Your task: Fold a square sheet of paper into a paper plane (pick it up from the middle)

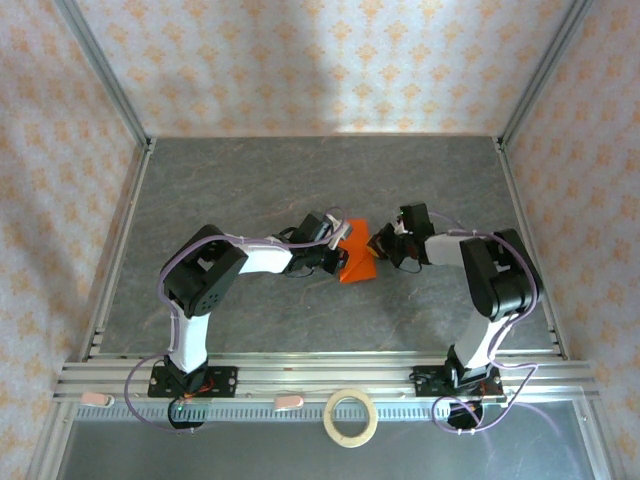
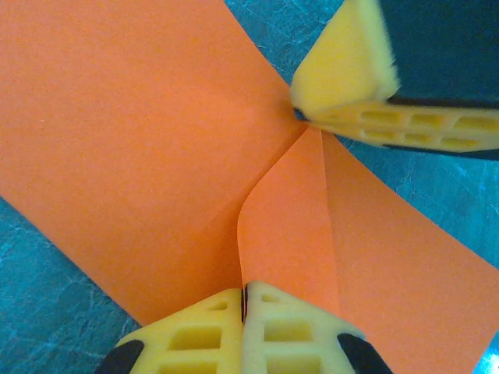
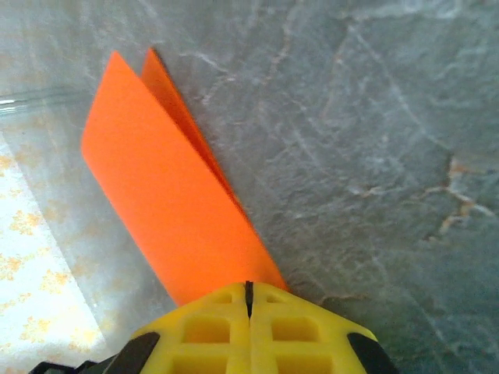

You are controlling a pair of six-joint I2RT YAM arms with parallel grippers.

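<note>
Yellow fingers [image 2: 195, 339] of my left gripper [image 2: 243, 300] pinch the paper plane [image 2: 140, 140] at its near edge, my right gripper [image 3: 249, 300] clamps the opposite end, so its crease runs between both arms, midway across the table [image 1: 250, 180].

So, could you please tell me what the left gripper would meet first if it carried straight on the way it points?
Probably the right gripper, shut on the same orange paper that the left gripper pinches, just ahead and slightly off-line; depth is unclear.

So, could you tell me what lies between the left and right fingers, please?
The orange paper plane, pinched by left fingers and right fingers; top view shows it.
</note>
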